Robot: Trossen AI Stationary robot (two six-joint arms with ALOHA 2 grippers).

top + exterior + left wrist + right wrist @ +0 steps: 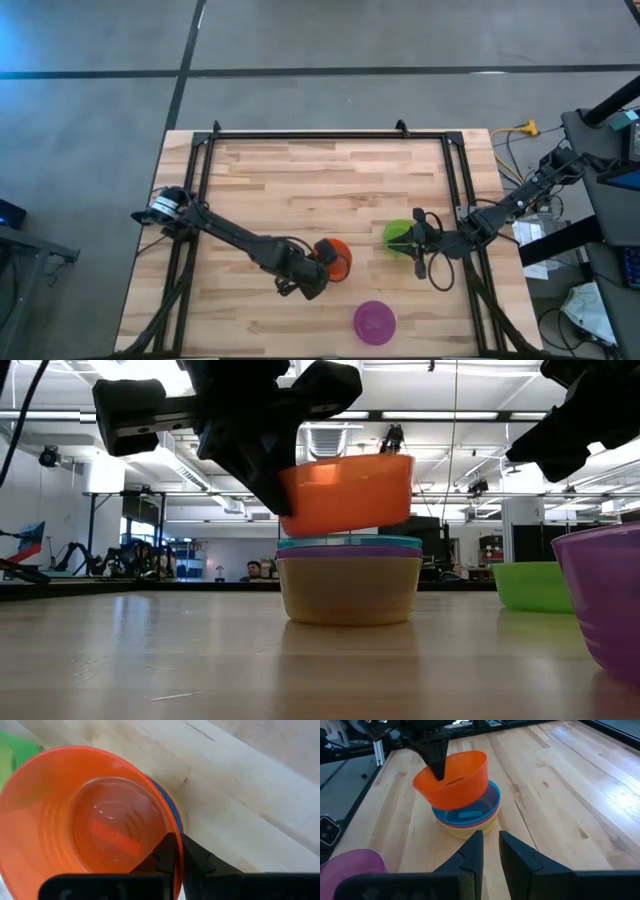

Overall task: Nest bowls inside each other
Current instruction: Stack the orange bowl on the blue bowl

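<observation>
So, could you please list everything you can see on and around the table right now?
Orange-red plastic bowl: one, held tilted just above the stack by its rim.
Stack of nested plastic bowls: one, yellow at the bottom, purple, then cyan blue on top, mid-table.
Green plastic bowl: one, right of the stack, beside the right gripper.
Magenta pink plastic bowl: one, near the table's front edge.
Wooden table: one, light planks, black frame.
Person: one, far in the room.
Left gripper: shut on the orange-red bowl's rim.
Right gripper: by the green bowl.

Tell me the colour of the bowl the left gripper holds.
Orange-red bowl, clearest in the right wrist view.
</observation>
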